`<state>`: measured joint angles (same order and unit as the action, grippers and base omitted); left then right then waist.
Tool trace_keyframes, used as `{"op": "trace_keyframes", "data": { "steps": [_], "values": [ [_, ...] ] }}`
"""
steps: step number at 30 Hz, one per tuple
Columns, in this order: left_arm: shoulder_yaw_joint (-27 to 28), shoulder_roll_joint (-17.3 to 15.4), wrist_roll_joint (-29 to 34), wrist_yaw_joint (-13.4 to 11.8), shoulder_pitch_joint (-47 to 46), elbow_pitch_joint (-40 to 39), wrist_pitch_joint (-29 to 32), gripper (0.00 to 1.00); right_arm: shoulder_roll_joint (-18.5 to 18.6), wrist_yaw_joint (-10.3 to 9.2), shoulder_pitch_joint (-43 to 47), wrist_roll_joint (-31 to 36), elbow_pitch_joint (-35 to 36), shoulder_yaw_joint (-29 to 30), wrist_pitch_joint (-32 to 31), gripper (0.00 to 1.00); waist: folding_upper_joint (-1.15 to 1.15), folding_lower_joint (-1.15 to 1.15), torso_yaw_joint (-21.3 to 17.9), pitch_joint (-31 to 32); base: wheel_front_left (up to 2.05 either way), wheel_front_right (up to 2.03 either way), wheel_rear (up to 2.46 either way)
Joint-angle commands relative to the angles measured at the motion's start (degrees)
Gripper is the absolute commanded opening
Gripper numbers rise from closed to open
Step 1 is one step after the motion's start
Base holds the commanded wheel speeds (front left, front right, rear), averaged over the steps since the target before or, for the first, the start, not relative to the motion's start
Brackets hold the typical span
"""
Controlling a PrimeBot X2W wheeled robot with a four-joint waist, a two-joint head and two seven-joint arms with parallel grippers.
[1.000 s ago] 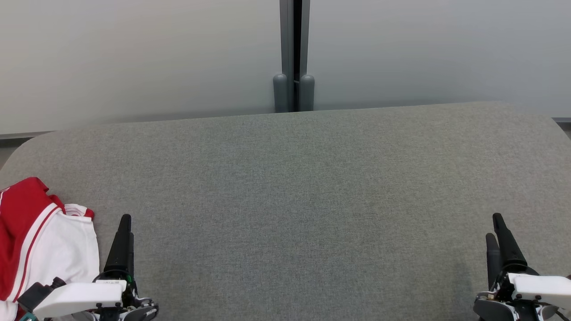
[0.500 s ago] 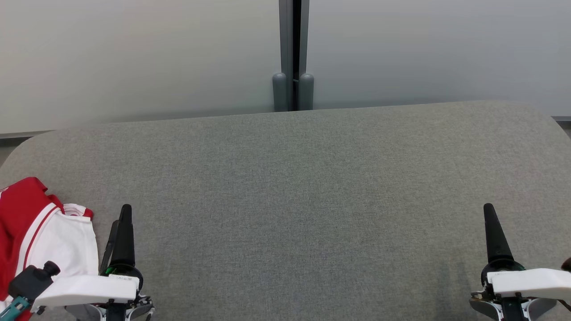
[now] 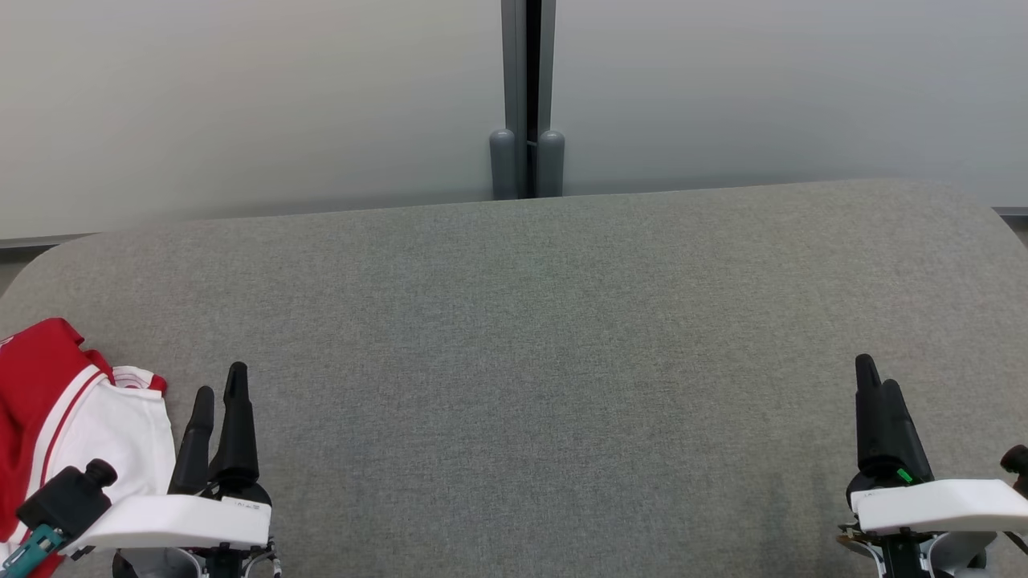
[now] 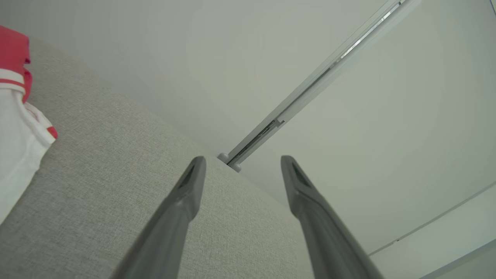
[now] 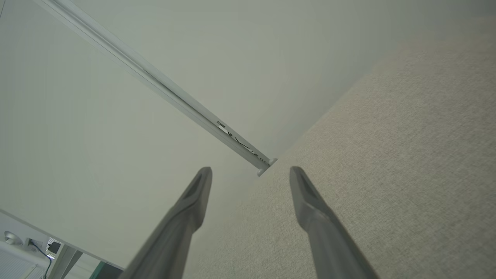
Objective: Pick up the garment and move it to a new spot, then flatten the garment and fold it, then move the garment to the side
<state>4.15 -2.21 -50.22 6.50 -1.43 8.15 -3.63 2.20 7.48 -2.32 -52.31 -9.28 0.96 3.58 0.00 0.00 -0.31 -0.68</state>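
Observation:
A red and white garment (image 3: 72, 417) lies bunched at the near left corner of the grey fabric table (image 3: 530, 337); its edge also shows at the left of the left wrist view as the garment (image 4: 15, 128). My left gripper (image 3: 218, 393) hovers just right of it, open and holding nothing, with a wide gap in the left gripper (image 4: 240, 164) seen from its wrist. My right gripper (image 3: 875, 381) stands far off at the near right, open and empty, as the right gripper (image 5: 250, 172) shows in its wrist view.
Pale partition panels with a dark grey post (image 3: 528, 100) stand right behind the table's far edge. The table's corners are rounded at left and right.
Both grippers have shifted slightly forward and rolled at the wrist, so both fingers of each now show side by side. The garment has not moved.

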Motion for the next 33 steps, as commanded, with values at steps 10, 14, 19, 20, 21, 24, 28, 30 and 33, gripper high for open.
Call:
{"op": "trace_keyframes", "data": {
  "steps": [10,14,19,20,21,24,28,30,33],
  "values": [
    [-1.07,-0.49,9.70,-0.61,-0.63,-2.43,-2.42,1.00,0.61,0.01,-0.14,9.43,2.35,-1.27,2.49,1.00,0.00,0.00,0.16,-0.43,0.00,0.00,0.00],
    [-1.30,-0.52,12.42,-0.78,-0.51,-2.77,-3.10,1.00,0.63,0.01,0.04,12.11,2.69,-1.75,3.21,1.00,0.00,0.00,0.19,-0.38,0.00,0.00,0.00],
    [-1.42,-0.54,15.05,-0.73,-0.15,-2.91,-3.73,1.00,0.63,0.01,0.34,14.81,2.73,-2.16,3.84,1.00,0.00,0.00,0.14,-0.21,0.00,0.00,0.00],
    [-1.48,-0.54,15.54,-0.65,-0.07,-2.91,-3.92,1.00,0.63,0.01,0.42,15.47,2.57,-2.33,3.99,1.00,0.00,0.00,0.14,-0.18,0.00,0.00,0.00],
    [-1.57,-0.55,15.90,-0.49,0.00,-3.00,-4.13,1.00,0.62,0.01,0.43,16.07,2.45,-2.46,4.18,1.00,0.00,0.00,0.13,-0.15,0.00,0.00,0.00],
    [-1.74,-0.57,17.58,-0.13,0.26,-3.21,-4.55,1.00,0.63,0.01,0.47,17.84,2.35,-2.81,4.66,1.00,0.00,0.00,0.10,-0.07,0.00,0.00,0.00],
    [-1.91,-0.59,19.71,0.18,0.58,-3.11,-5.17,1.00,0.65,0.01,0.75,20.19,2.36,-3.33,5.27,1.00,0.00,0.00,0.00,0.19,0.00,0.00,0.00],
    [-1.96,-0.60,20.86,0.26,0.51,-3.11,-5.48,1.00,0.65,0.01,0.66,21.66,2.48,-3.81,5.54,1.00,0.00,0.00,-0.07,0.16,0.00,0.00,0.00],
    [-2.03,-0.61,22.60,0.31,0.52,-3.23,-5.88,1.00,0.67,0.01,0.34,23.75,3.04,-3.97,6.00,1.00,0.00,0.00,-0.24,0.08,0.00,0.00,0.00]
  ]
}}
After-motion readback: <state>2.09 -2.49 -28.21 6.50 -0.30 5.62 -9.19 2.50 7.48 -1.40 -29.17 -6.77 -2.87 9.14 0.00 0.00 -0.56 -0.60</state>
